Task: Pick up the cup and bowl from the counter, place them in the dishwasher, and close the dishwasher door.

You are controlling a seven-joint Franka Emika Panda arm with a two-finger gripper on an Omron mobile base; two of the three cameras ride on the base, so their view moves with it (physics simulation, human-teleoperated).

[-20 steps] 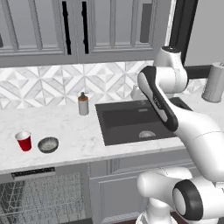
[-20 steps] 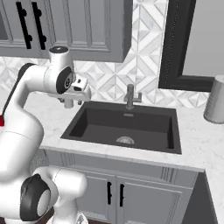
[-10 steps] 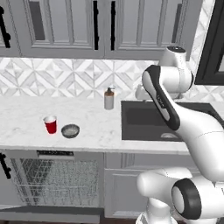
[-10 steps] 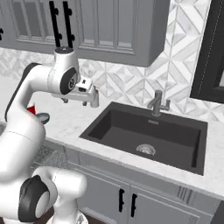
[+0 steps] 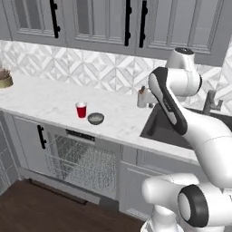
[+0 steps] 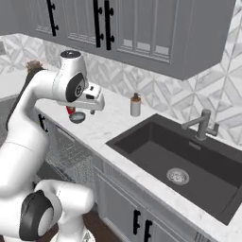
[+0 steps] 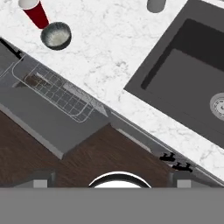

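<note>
Gripper (image 6: 94,105), carried high above counter level (image 5: 50,102) on the folded white arm, hangs over the floor just in front of the worktop with its hand angled downward. Its jaws stand wide apart and hold nothing; in the hand view the two grey fingertips (image 7: 40,180) rise at the bottom edge, in from the left and right corners, with floor and a round white, dark-rimmed shape between them.

Cup (image 5: 81,109): red, upright, white inside, standing on the counter near its front edge, above the dishwasher (image 5: 84,161). Nothing can be seen inside it.

Bowl (image 5: 95,118): grey, metallic, upright, just beside the cup on the sink side and apart from it by a narrow gap; its interior looks bare.

Dishwasher: open, below the counter, with grey wire racks (image 7: 59,94) visible inside; the racks carry no dishes. The dishwasher door (image 7: 52,127) is folded down and lies flat in front of the opening, seen from above in the hand view.

Sink (image 6: 184,168): dark rectangular basin set in the counter, well apart from the cup and bowl, with a round drain (image 6: 177,176) at its bottom. A faucet (image 6: 202,125) stands behind it, and a soap dispenser (image 6: 135,105) stands on the counter near its corner.
</note>
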